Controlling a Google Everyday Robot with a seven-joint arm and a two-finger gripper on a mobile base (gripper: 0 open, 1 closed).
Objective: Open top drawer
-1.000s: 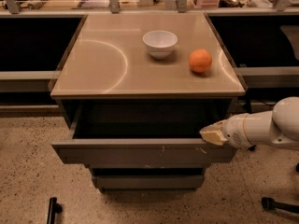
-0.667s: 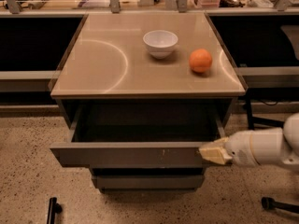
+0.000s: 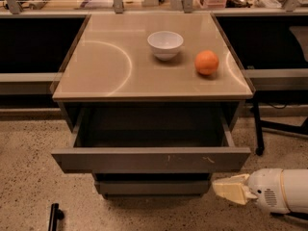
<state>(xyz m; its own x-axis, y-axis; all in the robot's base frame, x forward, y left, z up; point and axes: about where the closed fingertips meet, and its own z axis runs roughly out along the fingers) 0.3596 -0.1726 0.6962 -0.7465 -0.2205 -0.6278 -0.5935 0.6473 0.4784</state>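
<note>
The top drawer (image 3: 150, 159) of the small cabinet stands pulled well out. Its grey-brown flat front has pale scratch marks right of centre, and its dark inside shows. My gripper (image 3: 230, 188) is at the lower right, below and just right of the drawer front's right end, apart from it. It points left and holds nothing. Its pale fingers (image 3: 226, 186) lie close together. A narrower grey drawer (image 3: 151, 186) sits below the top one.
The cabinet top (image 3: 110, 66) carries a white bowl (image 3: 165, 44) and an orange (image 3: 207, 62). A dark table leg with a caster (image 3: 259, 131) stands to the right. A black object (image 3: 54, 216) lies on the speckled floor at the lower left. Shelves run behind.
The drawer front has come a little further out. My gripper has left the drawer's right end and moved back to the lower right.
</note>
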